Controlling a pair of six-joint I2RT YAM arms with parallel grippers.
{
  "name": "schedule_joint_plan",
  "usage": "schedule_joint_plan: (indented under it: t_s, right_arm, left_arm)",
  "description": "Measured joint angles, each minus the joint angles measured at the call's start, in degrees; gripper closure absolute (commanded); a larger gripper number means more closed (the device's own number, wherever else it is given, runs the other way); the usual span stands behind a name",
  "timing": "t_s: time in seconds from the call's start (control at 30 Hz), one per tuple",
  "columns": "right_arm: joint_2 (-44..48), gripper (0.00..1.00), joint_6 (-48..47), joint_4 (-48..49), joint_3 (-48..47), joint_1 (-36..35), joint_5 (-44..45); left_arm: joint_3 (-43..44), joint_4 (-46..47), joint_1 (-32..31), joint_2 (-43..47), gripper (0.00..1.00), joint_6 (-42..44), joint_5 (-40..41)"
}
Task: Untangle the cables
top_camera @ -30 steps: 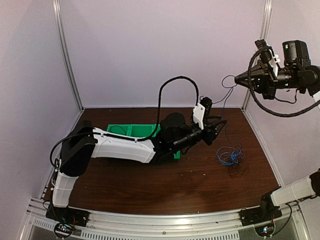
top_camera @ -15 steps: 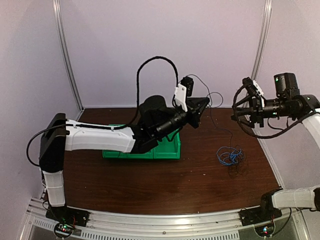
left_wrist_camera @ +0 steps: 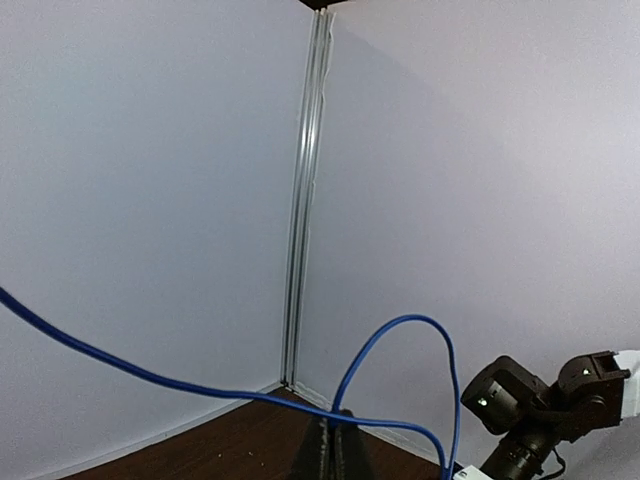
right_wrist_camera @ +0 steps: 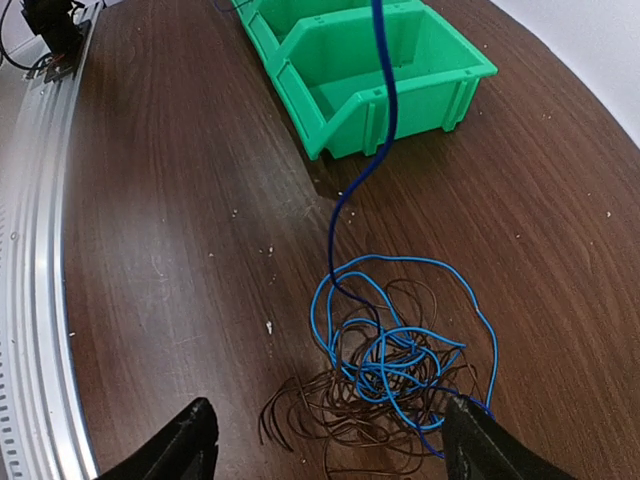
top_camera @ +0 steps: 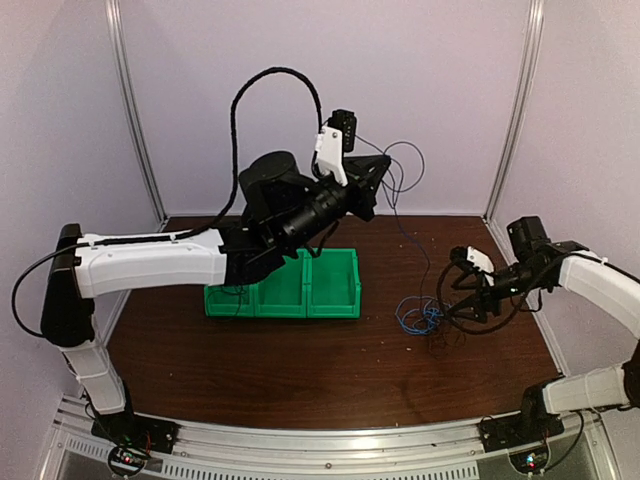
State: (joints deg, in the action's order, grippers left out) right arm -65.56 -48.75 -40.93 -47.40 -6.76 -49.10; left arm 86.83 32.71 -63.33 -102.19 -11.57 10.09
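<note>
Progress is slight: the left gripper point(left_wrist_camera: 330, 432), clamped on the blue cable point(right_wrist_camera: 385, 90), holds one strand high above the tabletop point(right_wrist_camera: 150, 200), but most of the cables point(right_wrist_camera: 390, 370) lie knotted there, blue among dark, beneath the right gripper point(right_wrist_camera: 328, 440), whose jaws stand apart.

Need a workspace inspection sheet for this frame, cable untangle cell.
Surface: dark wood table, a few pale specks.
Job's things: blue cable runs from the raised left gripper down into a tangle of blue and dark wires on the table.
Clutter: green bin; the compartments the right wrist sees hold nothing.
Grippers: left gripper shut on the blue cable, high above the middle of the table; right gripper open, low at the tangle, no wire between its fingers.
Cables: black hose arches over the left arm, apart from the wires.
Surroundings: lilac walls, metal posts.
</note>
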Motion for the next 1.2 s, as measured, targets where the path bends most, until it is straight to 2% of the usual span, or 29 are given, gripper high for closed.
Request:
schedule_joint_plan:
  t_s: [0.13, 0.3, 0.37, 0.4, 0.57, 0.63, 0.73, 0.93, 1.2]
  right_arm:
    - [-8.13, 0.08, -2.19, 4.00, 0.81, -0.22, 1.20]
    - [-15.85, 0.09, -3.06, 8.46, 0.76, -3.21, 2.23]
    - [-17.88, 0.16, -2.97, 11.21, 0.72, -5.75, 3.58]
    - [-18.91, 0.24, -2.86, 12.50, 0.70, -6.75, 4.26]
    - [-25.66, 0.72, -1.53, 17.03, -0.92, -8.70, 7.61]
    - [-27.96, 0.82, -0.57, 18.69, -1.33, -8.70, 9.77]
    - [-29.59, 0.90, 0.39, 20.06, -1.38, -8.70, 12.46]
    - [-29.79, 0.95, 2.32, 21.46, -1.38, -7.34, 15.80]
    - [-26.47, 1.00, 1.97, 20.26, -0.98, 2.43, 17.03]
  left_arm:
    - [4.04, -5.35, 0.00, 0.04, 1.00, 1.44, -0.13]
    - [10.86, -9.51, 0.00, 0.04, 1.00, 2.29, -1.33]
    - [13.05, -10.75, 0.00, 0.04, 1.00, 2.34, -1.66]
    - [13.90, -11.37, 0.00, 0.04, 1.00, 2.34, -1.86]
    - [19.93, -16.39, 0.00, -0.46, 1.00, 3.21, -2.19]
    - [23.78, -18.99, 0.00, -0.79, 1.00, 4.11, -2.16]
    - [28.87, -21.66, 0.00, -0.79, 1.00, 5.77, -1.90]
    - [36.41, -24.48, 0.02, -0.33, 1.00, 8.63, -0.79]
    - [41.16, -27.58, 0.02, 1.31, 1.00, 10.49, -0.63]
